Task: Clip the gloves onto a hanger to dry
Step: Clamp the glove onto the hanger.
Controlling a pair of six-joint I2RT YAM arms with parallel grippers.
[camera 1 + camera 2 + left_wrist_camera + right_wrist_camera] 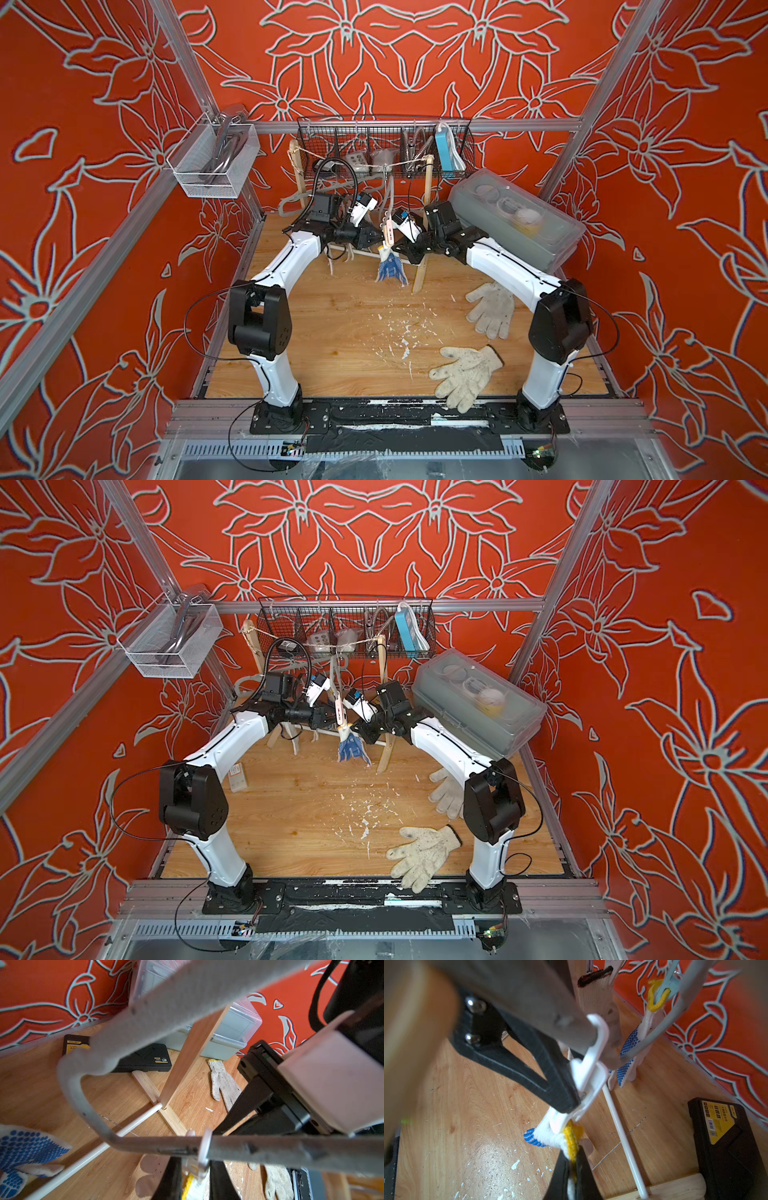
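The jaws of your left gripper [194, 1165] squeeze the white clip [591, 1076] on the grey hanger bar [270, 1147]. The jaws of your right gripper [572, 1165] clamp the yellow cuff [572, 1138] of the blue-dotted glove [390, 268], raised against that clip's lower end. A far plain glove [490, 309] and a near plain glove [465, 376] lie flat on the wooden table [324, 316]

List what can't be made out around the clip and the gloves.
Right wrist view: whether the white clip already bites the held glove at its cuff, because the clip's own body covers its mouth.
A top view: the far plain glove, partly behind the right arm.
Left wrist view: a blue-dotted glove, cut off by the picture's edge.
Both top views: the clip's grip, too small to tell.
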